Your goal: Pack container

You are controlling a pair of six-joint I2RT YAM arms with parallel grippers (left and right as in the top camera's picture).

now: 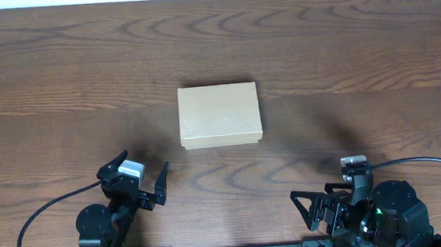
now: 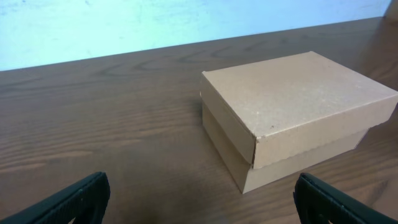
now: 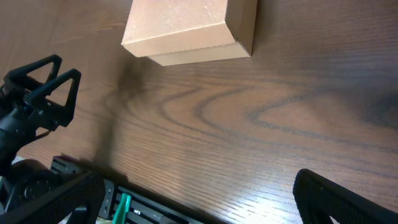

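Comparing views: only the overhead camera took in both arms and the whole top of the container (image 1: 219, 116) at once. Both wrist cameras showed the lid's lip hanging over the lower half of the box (image 2: 292, 115), and the left wrist and overhead cameras showed a pale surface (image 2: 124, 25) beyond the table's far edge. Only the right wrist camera caught the left gripper (image 3: 67, 67) from the side, with the container (image 3: 186, 28) at the top of its picture.
Left gripper, overhead (image 1: 142, 163): jaws were spread wide, with nothing between them and nothing touched. In its own view (image 2: 202, 183) only the two black tips showed, at the lower corners.
Right gripper (image 3: 199, 183): jaws were spread equally wide, empty and touching nothing, with bare wood between the tips.
Container position: it sat on the dark wooden table (image 1: 355, 52), about midway between the two arms and ahead of both, well apart from either gripper.
Container axis: the long axis ran left to right across the table, parallel to the far edge, and one long side faced the robot.
Container attitude: it stood level, top face up, with the lid shut flat.
Hinge side: this could not be told from any view.
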